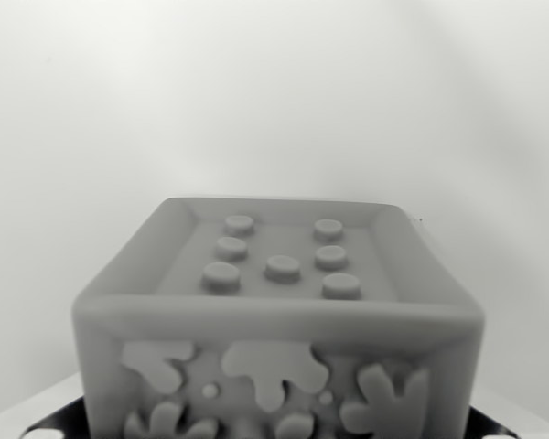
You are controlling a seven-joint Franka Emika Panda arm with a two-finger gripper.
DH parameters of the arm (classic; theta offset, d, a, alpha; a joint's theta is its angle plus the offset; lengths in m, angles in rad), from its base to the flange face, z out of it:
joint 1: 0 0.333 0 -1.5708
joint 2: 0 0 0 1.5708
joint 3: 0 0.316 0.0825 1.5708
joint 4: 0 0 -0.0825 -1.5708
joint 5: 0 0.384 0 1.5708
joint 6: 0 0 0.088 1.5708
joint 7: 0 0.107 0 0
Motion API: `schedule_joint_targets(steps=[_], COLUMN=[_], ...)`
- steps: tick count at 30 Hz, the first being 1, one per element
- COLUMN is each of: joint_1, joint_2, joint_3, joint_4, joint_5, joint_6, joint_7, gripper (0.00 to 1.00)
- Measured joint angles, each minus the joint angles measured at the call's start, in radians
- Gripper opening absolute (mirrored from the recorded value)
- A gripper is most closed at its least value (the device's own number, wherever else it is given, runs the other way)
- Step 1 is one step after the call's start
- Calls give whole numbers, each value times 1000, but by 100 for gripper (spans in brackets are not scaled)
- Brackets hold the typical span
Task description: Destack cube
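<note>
A plain pale backdrop (pixel 274 91) fills the upper wrist view, featureless throughout. A pale surface (pixel 18 407) is glimpsed at the lower corners. The cube (pixel 279 320) is centred low, its recessed top studded with seven raised dots. The gripper is unseen; its state cannot be told.

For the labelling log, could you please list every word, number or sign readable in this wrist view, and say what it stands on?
No readable text: no words, brand names or printed numbers appear.
The cube carries only raised marks: seven round studs on its recessed top face, and blob-like relief shapes on its front face, which spell nothing legible.
</note>
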Motion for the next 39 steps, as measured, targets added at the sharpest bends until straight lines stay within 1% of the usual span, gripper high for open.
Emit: schedule_joint_targets(steps=[4,5,39], joint_1=[0,0,0], joint_2=[3,3,3], joint_3=[0,0,0], joint_4=[1,1,1], joint_5=[0,0,0], joint_6=[2,2,2], joint_7=[0,0,0], gripper=[0,100,100])
